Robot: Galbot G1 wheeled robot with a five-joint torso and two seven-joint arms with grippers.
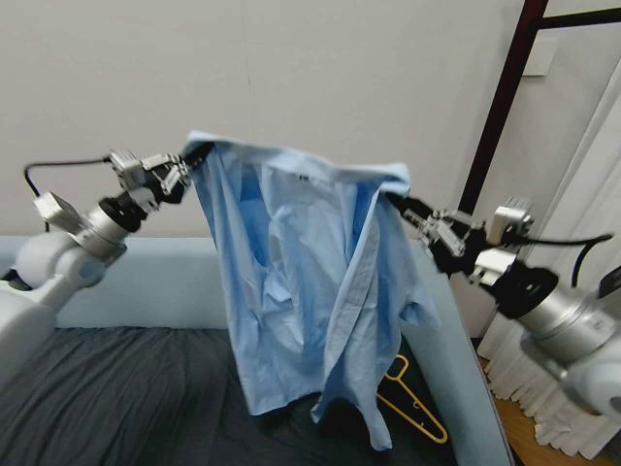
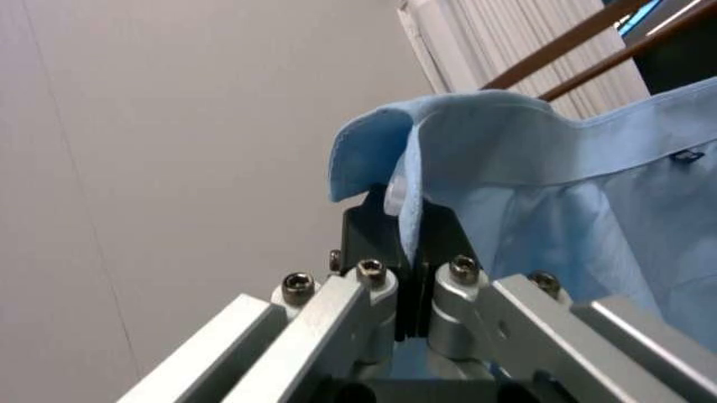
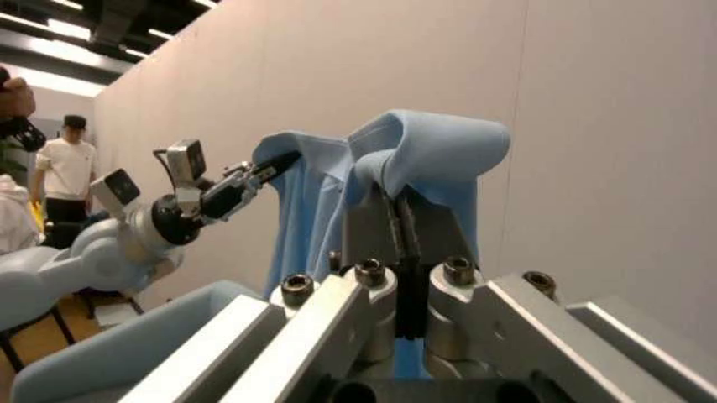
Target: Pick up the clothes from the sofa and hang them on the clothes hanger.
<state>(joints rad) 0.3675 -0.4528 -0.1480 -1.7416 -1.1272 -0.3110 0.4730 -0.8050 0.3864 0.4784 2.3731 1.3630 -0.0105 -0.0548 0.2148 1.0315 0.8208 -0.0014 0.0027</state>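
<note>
A light blue shirt (image 1: pixel 301 291) hangs spread in the air above the sofa, held up by both shoulders. My left gripper (image 1: pixel 199 153) is shut on the shirt's left shoulder, and the cloth (image 2: pixel 448 134) folds over its fingers (image 2: pixel 398 227). At the other shoulder my right gripper (image 1: pixel 398 202) is shut on the fabric (image 3: pixel 431 151), pinched between its fingers (image 3: pixel 401 227). The left gripper (image 3: pixel 274 164) is also seen across from the right wrist. A yellow clothes hanger (image 1: pixel 412 403) lies on the sofa beneath the shirt's hem.
The sofa has a dark grey seat (image 1: pixel 107 398) and pale blue back (image 1: pixel 165 282) and armrest (image 1: pixel 456 379). A dark brown rack pole (image 1: pixel 500 107) rises at the right, its bars (image 2: pixel 560 59) near white curtains (image 1: pixel 582 194). A plain wall is behind.
</note>
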